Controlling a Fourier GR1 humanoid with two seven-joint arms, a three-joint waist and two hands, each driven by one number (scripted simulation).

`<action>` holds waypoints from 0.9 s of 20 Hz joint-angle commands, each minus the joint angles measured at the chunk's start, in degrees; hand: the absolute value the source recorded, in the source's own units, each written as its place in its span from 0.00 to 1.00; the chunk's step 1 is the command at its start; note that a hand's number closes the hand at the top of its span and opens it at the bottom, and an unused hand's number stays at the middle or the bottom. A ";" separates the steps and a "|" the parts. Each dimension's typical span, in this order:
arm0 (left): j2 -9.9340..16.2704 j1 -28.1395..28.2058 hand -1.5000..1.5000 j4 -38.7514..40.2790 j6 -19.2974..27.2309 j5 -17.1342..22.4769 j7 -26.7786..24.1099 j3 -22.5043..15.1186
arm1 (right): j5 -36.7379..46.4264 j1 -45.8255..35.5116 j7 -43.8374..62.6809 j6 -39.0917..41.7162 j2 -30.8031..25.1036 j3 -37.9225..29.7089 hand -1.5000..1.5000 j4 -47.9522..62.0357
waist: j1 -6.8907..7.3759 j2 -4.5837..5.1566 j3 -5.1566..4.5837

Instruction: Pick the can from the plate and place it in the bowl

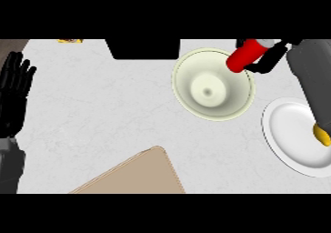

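Note:
A red can (244,56) with a pale top hangs over the far right rim of the cream bowl (195,102). My right hand (271,56) is shut on it, black fingers curled round its upper end at the view's top right. The right forearm runs down across the white plate (292,136), which sits right of the bowl with a yellow object on it. My left hand (11,93) rests open, fingers up, at the left edge.
A tan board (134,175) lies at the front middle of the counter. A black block (144,48) sits at the back edge, left of the bowl. A small yellow thing (70,41) shows at the back left.

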 commanded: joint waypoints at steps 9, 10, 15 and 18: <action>0.38 0.19 0.50 -2.41 -0.71 0.89 2.32 0.13 | 0.28 6.50 8.02 -9.58 9.90 -2.62 0.00 8.82 | 1.56 0.55 0.07; -2.60 -1.39 0.50 -0.97 3.18 -2.92 0.87 -2.47 | -0.86 5.33 7.67 -9.07 10.44 -3.70 0.00 9.42 | 1.15 0.63 0.07; -2.18 0.16 0.50 -2.64 1.19 -1.36 0.19 -2.00 | -8.04 3.03 4.80 -8.68 11.32 -10.78 0.00 10.91 | 1.46 0.67 0.09; -0.02 -0.68 0.50 1.64 -1.58 0.56 -1.29 0.23 | -11.97 2.05 3.77 -12.34 10.51 -15.53 0.00 10.37 | 1.42 0.80 0.07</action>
